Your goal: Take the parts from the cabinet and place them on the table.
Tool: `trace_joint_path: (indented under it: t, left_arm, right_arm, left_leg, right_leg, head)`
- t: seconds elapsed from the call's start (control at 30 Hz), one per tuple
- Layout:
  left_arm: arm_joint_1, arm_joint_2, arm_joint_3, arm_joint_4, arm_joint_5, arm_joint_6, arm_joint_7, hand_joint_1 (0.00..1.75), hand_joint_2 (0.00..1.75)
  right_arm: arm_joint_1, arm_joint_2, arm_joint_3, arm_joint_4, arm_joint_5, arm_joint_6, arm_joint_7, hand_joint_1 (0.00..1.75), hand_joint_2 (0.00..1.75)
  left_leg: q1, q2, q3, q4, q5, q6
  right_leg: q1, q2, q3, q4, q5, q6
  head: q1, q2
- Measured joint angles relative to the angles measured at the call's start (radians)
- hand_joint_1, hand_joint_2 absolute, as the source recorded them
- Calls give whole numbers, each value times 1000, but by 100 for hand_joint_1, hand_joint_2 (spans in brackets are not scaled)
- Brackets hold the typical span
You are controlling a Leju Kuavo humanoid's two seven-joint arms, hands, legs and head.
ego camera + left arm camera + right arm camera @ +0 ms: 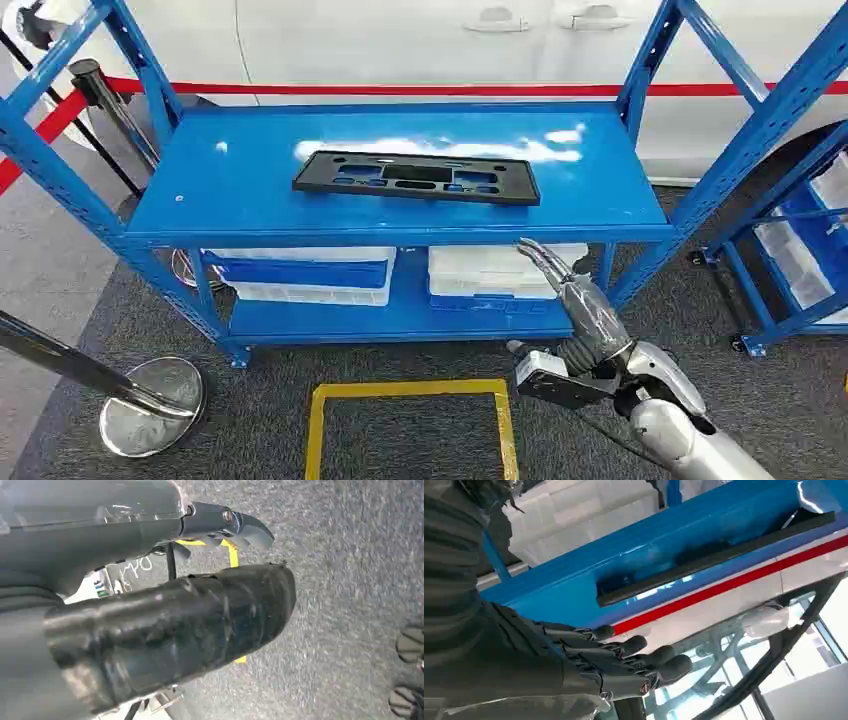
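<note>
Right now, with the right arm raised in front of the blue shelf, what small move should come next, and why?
Probably reach the right robot hand up and forward over the shelf edge toward the black part. The hand holds nothing, fingers extended, above the level of the top surface, and the part lies flat there untouched.

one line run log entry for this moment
right hand: open, raised before blue metal shelf | flat black plastic part: on top shelf, untouched | left hand: holds nothing

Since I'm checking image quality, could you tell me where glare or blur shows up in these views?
Head view: white glare on the shelf behind the black part. Right wrist view: sharp, right hand against bright windows. Left wrist view: left hand close and blurred.
</note>
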Motion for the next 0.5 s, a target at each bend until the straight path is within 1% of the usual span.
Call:
trace_joint_path:
  t: [0.1, 0.17, 0.2, 0.23, 0.27, 0.3, 0.33, 0.37, 0.4, 0.43, 0.47, 0.5]
  left_arm:
    - [-3, -8, 0, 0, 3, 5, 0, 0, 0]
    - [-5, -12, 0, 0, 8, 14, 0, 0, 0]
    - [-5, -12, 0, 0, 10, 19, 2, 0, 0]
    - [-6, -14, 0, 0, 11, 24, 2, 0, 0]
    - [-7, -16, 0, 0, 12, 28, 3, 0, 0]
    - [-7, -21, 0, 0, 16, 32, 3, 0, 0]
    - [-7, -25, 0, 0, 20, 35, 3, 0, 0]
    - [-7, -29, 0, 0, 22, 39, 4, 0, 0]
    - [-8, -34, 0, 0, 27, 44, 5, 0, 0]
    - [-8, -40, 0, 0, 28, 44, 3, 0, 0]
    - [-8, -44, 0, 0, 29, 44, 0, 0, 0]
    - [-8, -47, 0, 0, 30, 44, -2, 0, 0]
  right_arm:
    - [-17, 15, 6, 18, 24, 0, 11, 0, 175]
    - [-30, 27, 11, 34, 64, -8, 27, 0, 175]
    - [-40, 36, 13, 43, 86, -18, 37, 0, 175]
    - [-50, 46, 15, 58, 125, -42, 52, 0, 175]
    - [-59, 52, 16, 65, 149, -60, 57, 0, 175]
    - [-68, 55, 16, 75, 161, -71, 63, 0, 175]
    - [-77, 60, 16, 89, 164, -79, 65, 0, 175]
    - [-84, 65, 16, 105, 168, -82, 68, 0, 175]
    - [-85, 68, 16, 120, 172, -85, 69, 0, 175]
    - [-81, 70, 16, 133, 178, -90, 67, 0, 175]
    - [-79, 72, 16, 140, 181, -93, 67, 0, 175]
    - [-78, 74, 16, 146, 184, -95, 66, 0, 175]
  left_leg:
    - [0, 0, 0, 0, 0, 0]
    - [0, 0, 0, 0, 0, 0]
    - [-7, 0, -4, 8, -3, 8]
    - [-4, 2, -2, 3, -1, 11]
    - [-1, 2, 4, -16, 7, 16]
    - [11, 8, 16, -33, 18, 18]
    - [13, 8, 22, -43, 22, 23]
    - [13, 9, 21, -43, 22, 24]
    - [13, 9, 21, -43, 21, 25]
    - [13, 9, 22, -42, 18, 25]
    - [14, 9, 23, -39, 16, 24]
    - [15, 8, 25, -36, 12, 22]
  right_leg:
    - [0, 1, 0, 0, 0, 0]
    - [0, 0, 0, 0, 0, 0]
    - [-9, 1, 1, -8, 6, 8]
    - [-6, 3, 3, -16, 9, 12]
    - [-2, 3, 7, -18, 10, 14]
    - [-2, 1, 8, -8, 1, 13]
    - [1, 0, -9, 25, -23, 13]
    - [1, 1, -43, 94, -61, 13]
    - [0, 0, -84, 176, -96, 15]
    - [-2, 0, -122, 247, -119, 17]
    - [-3, 0, -144, 280, -118, 20]
    - [-4, -1, -142, 266, -93, 21]
  head:
    - [0, 0]
    - [0, 0]
    - [0, 0]
    - [-1, 0]
    - [-1, 0]
    - [0, 0]
    - [2, 0]
    - [2, 0]
    - [2, 0]
    - [2, 0]
    - [2, 0]
    - [2, 0]
